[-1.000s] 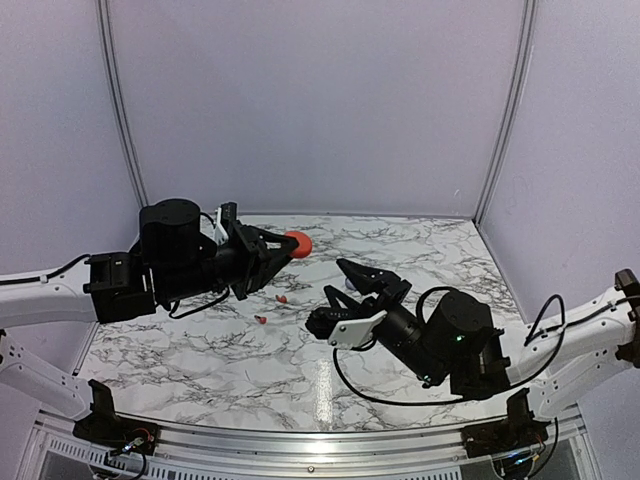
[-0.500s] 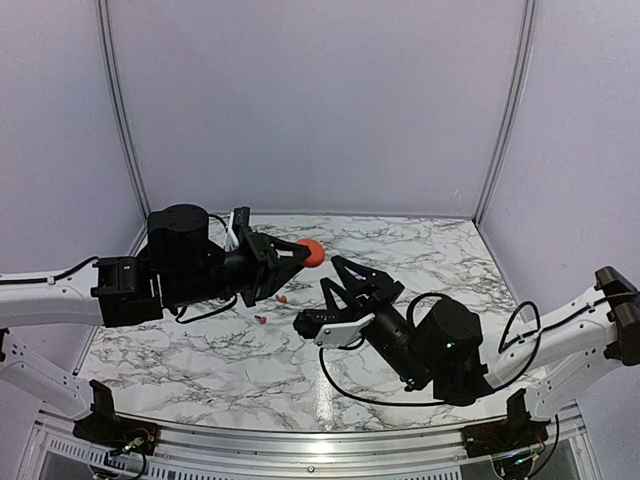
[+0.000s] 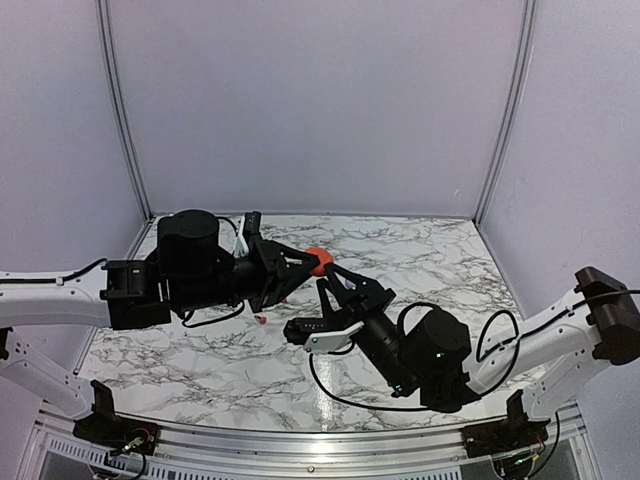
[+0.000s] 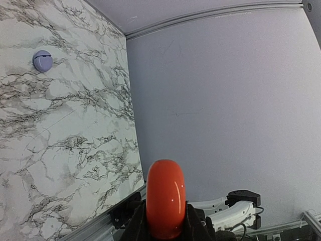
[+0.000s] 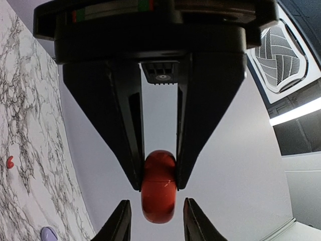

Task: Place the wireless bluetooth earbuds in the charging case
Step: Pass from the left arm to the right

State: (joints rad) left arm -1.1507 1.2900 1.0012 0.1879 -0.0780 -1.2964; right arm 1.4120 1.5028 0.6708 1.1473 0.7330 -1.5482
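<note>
Above the middle of the tabletop (image 3: 450, 260), nearer its far edge than its near one, the red charging case (image 3: 318, 259) was held clear of the marble. It was clenched edge-on in the left end effector (image 5: 158, 178), whose fingers were pressed against its two broad faces, and roughly half of it was left projecting beyond them. The case appeared to be closed.

The right end effector (image 5: 156, 213) was shown by its own wrist camera with the jaws apart, one on either side of the projecting half. They were close to the case but not touching it, and nothing was grasped. One red earbud (image 3: 260, 319) was seen lying on the tabletop left of centre, beneath the left arm and well apart from the case. A second could not be made out with certainty. A lilac round case (image 4: 42, 61) also lay on the marble.

The step in hand was judged to be a grip on the free half by the right end effector, either to open the lid or to take the case over. For that to be done well, the jaws should be centred so that both pads meet the shell together. Otherwise the case would be twisted in the left grasp. The glossy, rounded shell could be squeezed out if it were pinched near its rim, so a hold across the flat faces would be preferred. The left grasp should not be loosened until the right one was firm.
</note>
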